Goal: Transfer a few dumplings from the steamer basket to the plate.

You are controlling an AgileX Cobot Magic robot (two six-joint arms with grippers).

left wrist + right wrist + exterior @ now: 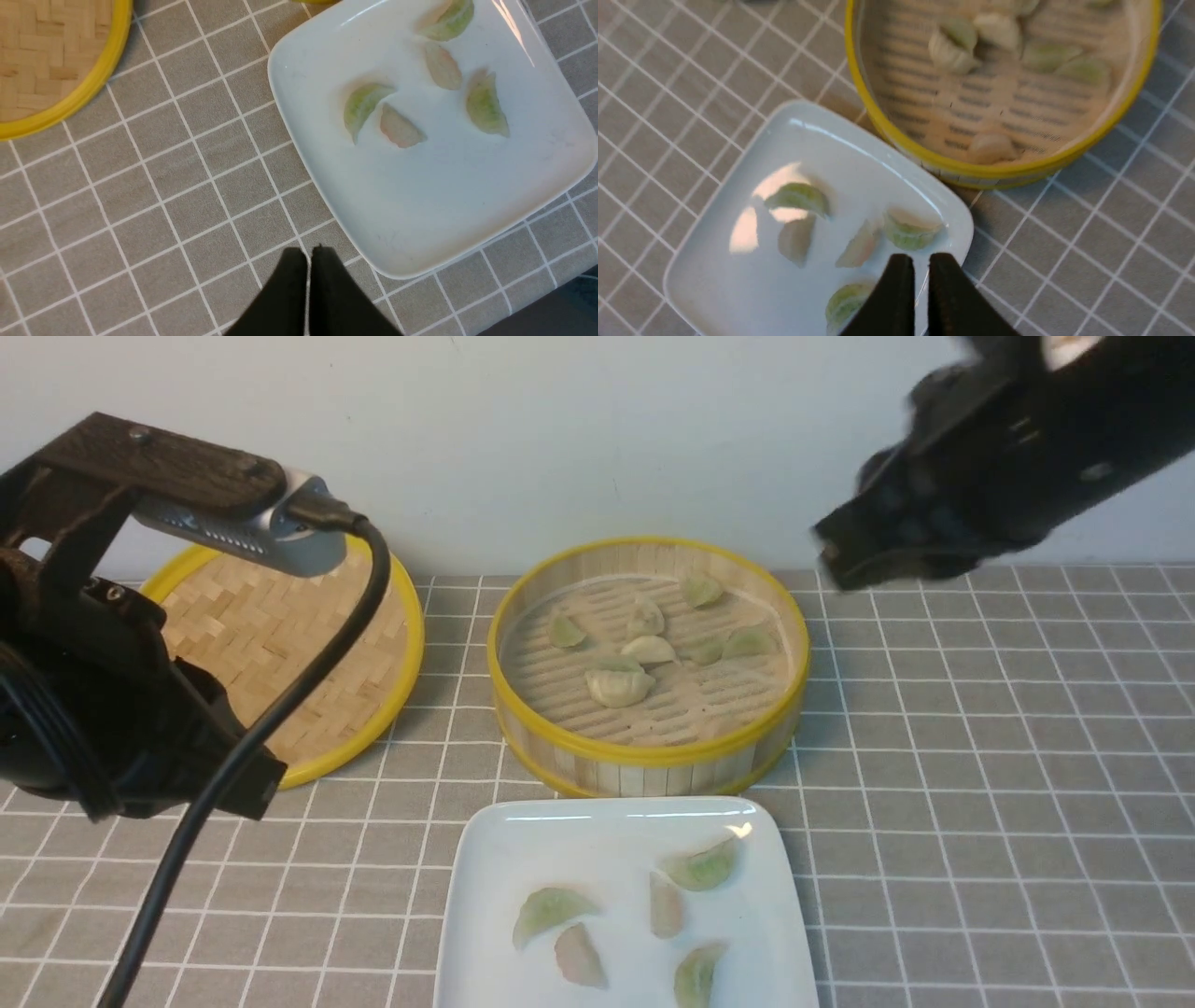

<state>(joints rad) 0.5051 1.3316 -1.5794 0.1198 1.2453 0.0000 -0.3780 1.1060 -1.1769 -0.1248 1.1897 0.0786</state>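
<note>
The round bamboo steamer basket (644,751) stands mid-table and holds several pale green and whitish dumplings (620,686). In front of it the white square plate (523,845) carries several more dumplings (703,868). My right gripper (921,259) is shut with nothing between its fingers. It hovers over the plate's (738,289) corner nearest the basket (999,170). In the front view it shows blurred, raised at the upper right (836,555). My left gripper (308,252) is shut and empty above the cloth, just beside the plate's (420,200) left edge.
A flat woven lid with a yellow rim (280,625) lies at the back left, partly behind my left arm. A grey cloth with a white grid (980,756) covers the table. A pale wall stands close behind the basket.
</note>
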